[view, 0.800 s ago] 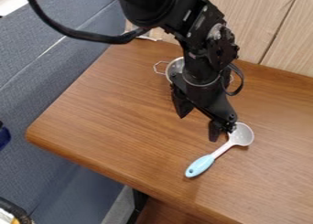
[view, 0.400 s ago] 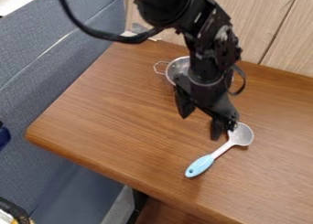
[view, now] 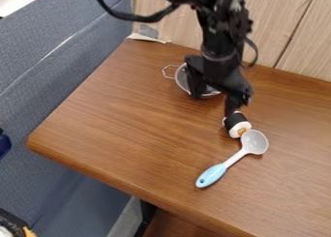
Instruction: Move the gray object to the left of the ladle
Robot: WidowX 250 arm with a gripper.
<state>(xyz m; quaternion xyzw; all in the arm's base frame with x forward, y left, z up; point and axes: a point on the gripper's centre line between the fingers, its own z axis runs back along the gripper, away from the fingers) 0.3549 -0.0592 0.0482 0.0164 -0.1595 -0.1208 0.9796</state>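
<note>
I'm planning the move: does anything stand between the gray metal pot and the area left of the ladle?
Only the open pincer, partly in front of the pot. The black and white roll lies by the ladle, seemingly off the direct path.

The black arm (view: 221,40) slants down from the far side; its gripper (view: 214,102) hangs, 2 fingers spread apart, 1 left, 1 right and nearer.

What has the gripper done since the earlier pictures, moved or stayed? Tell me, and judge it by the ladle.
Yes, the gripper has moved: away from the ladle, which stayed put, and up the view toward the wooden wall.
</note>
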